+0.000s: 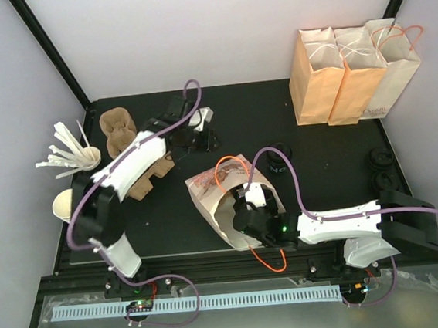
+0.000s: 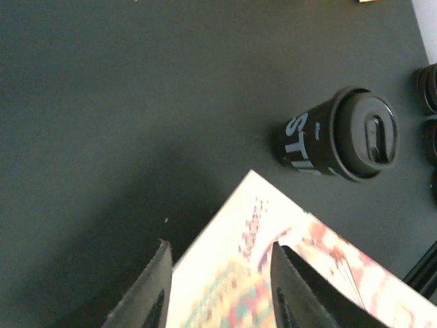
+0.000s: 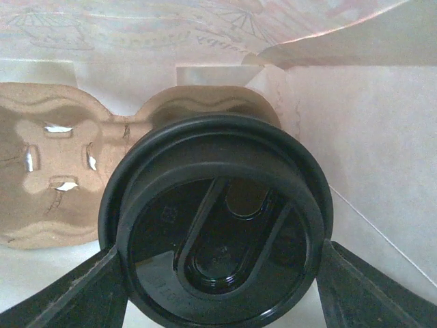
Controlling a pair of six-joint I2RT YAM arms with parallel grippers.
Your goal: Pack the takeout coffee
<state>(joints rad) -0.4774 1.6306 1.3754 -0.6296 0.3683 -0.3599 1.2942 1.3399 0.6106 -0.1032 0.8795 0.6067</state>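
White walls stand around a black table [image 1: 335, 160]. At its far right corner three brown paper bags [image 1: 350, 74] stand upright, side by side. On the left side are a cup of white stirrers [image 1: 86, 155], a stack of white cups [image 1: 64, 204] and some cardboard cup carriers [image 1: 118, 127]. A few loose black lids [image 1: 380, 165] lie near the right edge.

In the middle of the table a printed paper bag [image 1: 210, 192] lies on its side, with its mouth toward the arms. The right pincer [image 3: 218, 294] is inside this mouth and pinches a black coffee cup [image 3: 218, 225], one finger on each side of the cup just under its round black lid. Behind the cup, deeper in the bag, a cardboard carrier [image 3: 48, 171] lies against the bag's inner wall.

The left pincer [image 2: 217, 287] hangs over the far end of the same bag. Its fingers [image 2: 153, 294] stand apart, and a corner of the bag shows between them. A second coffee cup [image 2: 334, 133], also black with its lid on and white letters on its side, sits on the bare table near that corner, not touching the bag.
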